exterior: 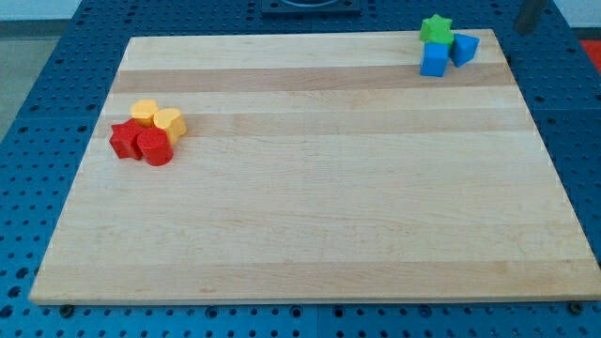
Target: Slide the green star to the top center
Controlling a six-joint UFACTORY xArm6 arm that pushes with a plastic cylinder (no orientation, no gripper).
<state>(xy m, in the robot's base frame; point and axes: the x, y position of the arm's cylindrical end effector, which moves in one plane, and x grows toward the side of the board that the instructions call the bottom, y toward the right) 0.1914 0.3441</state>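
The green star (436, 29) lies at the top right corner of the wooden board (319, 207). It touches a second green block at its lower right, which sits between it and two blue blocks. My tip (521, 31) shows at the view's top right, just past the board's top right corner, to the right of the green star and apart from all the blocks. The rod above the tip is blurred and cut off by the view's top edge.
At the board's left side sits a tight cluster: a yellow block (144, 112), a yellow cylinder (169, 123), a red block (123, 139) and a red cylinder (155, 147). A blue perforated table surrounds the board.
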